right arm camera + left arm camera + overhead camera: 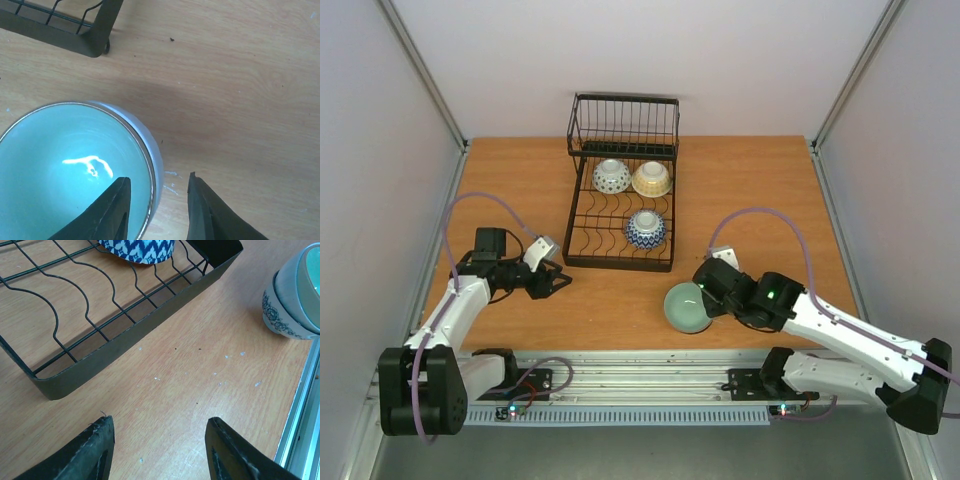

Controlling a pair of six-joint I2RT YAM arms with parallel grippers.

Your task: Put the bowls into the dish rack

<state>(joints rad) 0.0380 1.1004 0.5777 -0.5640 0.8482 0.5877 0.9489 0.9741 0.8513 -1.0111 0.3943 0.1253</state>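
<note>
A warm wooden worktop [750, 190] carries a black wire dish rack [618, 262] at its centre, the taller basket end farthest from the arms. Three small round bowls lie tipped in the rack's wavy slots. A blue-patterned white bowl [611, 176] and a cream-yellow bowl [652, 179] sit side by side at the back, and a blue-and-white zigzag bowl [646, 229] sits nearer.

A glossy celadon bowl [75, 165] sits on the worktop just off the rack's near right corner. From the left wrist it seems nested in a white bowl with blue flower print [280, 317].

The right fingers [107, 215] straddle its rim, narrowly parted, one inside and one outside, neither plainly pressing. The left fingers [90, 450] are spread wide, holding nothing, above bare wood beside the rack's near left corner.
</note>
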